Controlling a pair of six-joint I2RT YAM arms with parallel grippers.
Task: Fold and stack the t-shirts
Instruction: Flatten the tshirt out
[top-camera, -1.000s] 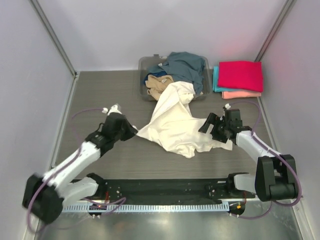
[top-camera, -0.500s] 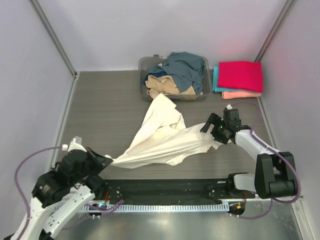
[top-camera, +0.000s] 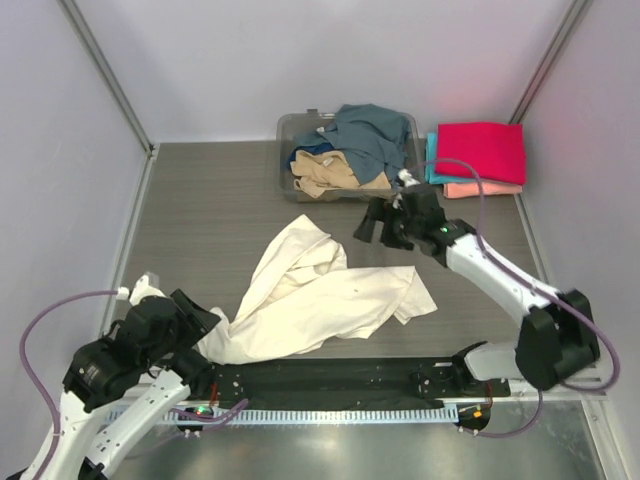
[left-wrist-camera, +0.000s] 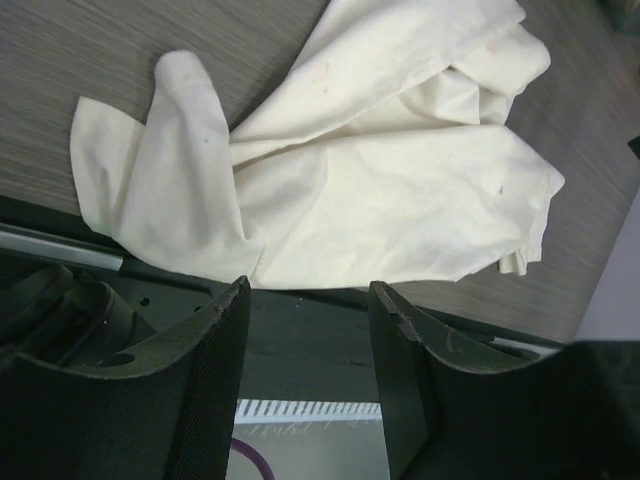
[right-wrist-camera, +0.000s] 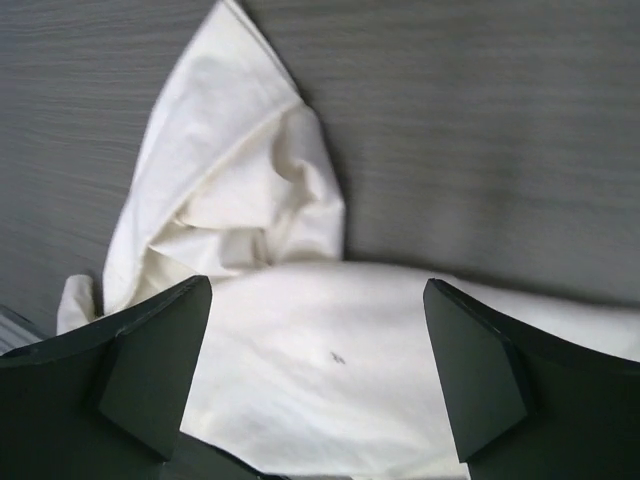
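One cream shirt (top-camera: 320, 300) lies on the counter (top-camera: 200, 200); three folded shirts (top-camera: 480, 150) sit stacked. One bin (top-camera: 290, 125) holds at least three: grey-blue shirt, navy shirt, tan shirt (top-camera: 325, 172). Left end effector (left-wrist-camera: 308, 288) and right end effector (right-wrist-camera: 316, 288) gape empty.

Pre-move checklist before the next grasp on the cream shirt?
1. Left tool open, gripping nothing: ok.
2. Right tool open, empty: ok.
3. Cream t-shirt wholly out of the bin, on the table: ok.
4. Cream t-shirt spread flat: not ok, bunched and overlapped.
5. Collar and sleeves identifiable: cannot tell.
6. Folded stack tidy at far right: ok.
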